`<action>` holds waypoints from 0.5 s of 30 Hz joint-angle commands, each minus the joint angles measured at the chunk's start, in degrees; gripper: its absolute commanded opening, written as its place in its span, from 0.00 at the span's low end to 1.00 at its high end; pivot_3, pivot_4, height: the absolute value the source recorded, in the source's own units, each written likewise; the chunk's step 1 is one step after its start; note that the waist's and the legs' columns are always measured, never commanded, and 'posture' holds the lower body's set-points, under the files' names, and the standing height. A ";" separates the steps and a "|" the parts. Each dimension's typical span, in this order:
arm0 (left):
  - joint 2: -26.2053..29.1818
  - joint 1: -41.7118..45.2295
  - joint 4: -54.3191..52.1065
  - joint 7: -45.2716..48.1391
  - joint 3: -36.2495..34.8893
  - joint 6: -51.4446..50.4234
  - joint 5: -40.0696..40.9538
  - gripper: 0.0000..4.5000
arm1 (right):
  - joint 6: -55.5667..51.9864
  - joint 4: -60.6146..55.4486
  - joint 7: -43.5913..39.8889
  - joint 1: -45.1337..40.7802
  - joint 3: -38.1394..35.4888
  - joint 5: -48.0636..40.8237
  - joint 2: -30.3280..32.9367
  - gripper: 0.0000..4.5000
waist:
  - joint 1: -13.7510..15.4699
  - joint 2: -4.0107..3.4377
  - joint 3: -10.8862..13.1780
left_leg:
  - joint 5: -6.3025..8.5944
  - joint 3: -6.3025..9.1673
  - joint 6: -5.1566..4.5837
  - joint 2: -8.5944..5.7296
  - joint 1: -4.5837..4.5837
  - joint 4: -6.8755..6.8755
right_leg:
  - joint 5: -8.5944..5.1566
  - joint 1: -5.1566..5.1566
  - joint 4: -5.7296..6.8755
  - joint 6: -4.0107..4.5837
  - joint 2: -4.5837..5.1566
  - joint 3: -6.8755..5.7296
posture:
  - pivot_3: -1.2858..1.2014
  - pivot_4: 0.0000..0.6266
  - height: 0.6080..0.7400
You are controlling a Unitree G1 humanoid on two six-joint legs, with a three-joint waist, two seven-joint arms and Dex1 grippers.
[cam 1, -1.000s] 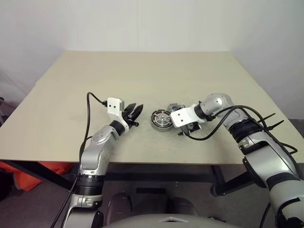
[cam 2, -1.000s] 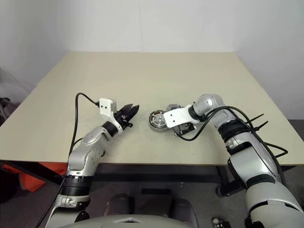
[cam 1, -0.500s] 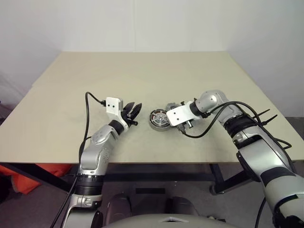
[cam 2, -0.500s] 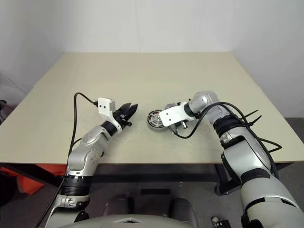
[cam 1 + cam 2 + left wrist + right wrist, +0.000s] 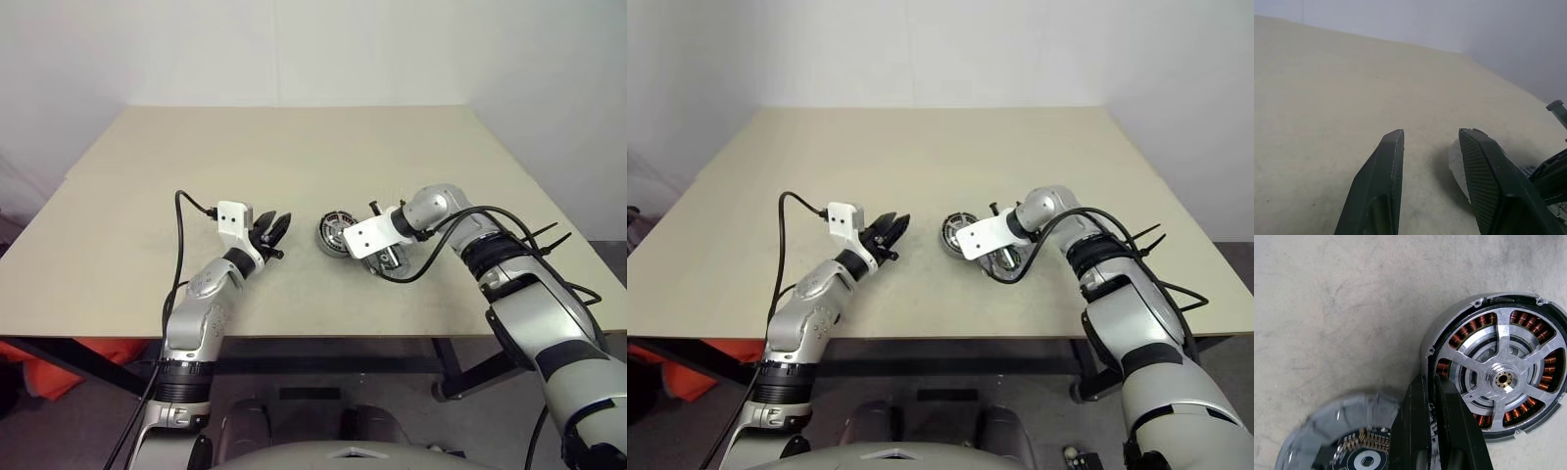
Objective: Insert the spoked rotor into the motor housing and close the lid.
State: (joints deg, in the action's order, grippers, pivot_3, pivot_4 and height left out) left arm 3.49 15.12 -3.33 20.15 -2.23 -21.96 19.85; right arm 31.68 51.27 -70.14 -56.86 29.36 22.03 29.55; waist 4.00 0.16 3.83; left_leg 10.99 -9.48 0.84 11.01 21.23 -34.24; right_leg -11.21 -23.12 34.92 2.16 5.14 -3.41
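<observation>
Rotor (image 5: pixel 1504 379) inside housing (image 5: pixel 1449 333), touching closed right pincer (image 5: pixel 1432 382).

I read the motor housing (image 5: pixel 1498 379) as bright machined metal with glossy copper windings between satin spokes; the lid (image 5: pixel 1337 435), at its four o'clock, looks duller grey metal; the table (image 5: pixel 1342 308) is matt, faintly mottled beige; the left gripper's fingers (image 5: pixel 1378 188) look like dark textured plastic.
</observation>
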 commanded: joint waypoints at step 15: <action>1.21 -0.42 -0.62 -0.62 -0.33 2.14 -0.28 0.42 | 3.06 -7.16 1.11 -0.49 -2.43 -3.63 -1.57 0.00 | -0.08 0.00 0.01 | 0.06 -0.03 -0.12 0.02 0.21 -0.03 | 0.01 -0.22 0.00 0.02 -0.01 0.00 | 0.52 0.00 1.00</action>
State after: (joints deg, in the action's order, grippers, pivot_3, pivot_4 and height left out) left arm 4.48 14.27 -2.91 19.60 -2.28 -20.99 19.64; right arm 33.19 47.32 -70.72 -55.74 29.24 19.95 27.69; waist 3.92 0.17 3.84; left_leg 11.05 -9.51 0.73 11.04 21.44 -34.28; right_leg -11.20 -23.34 34.92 2.18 5.13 -3.41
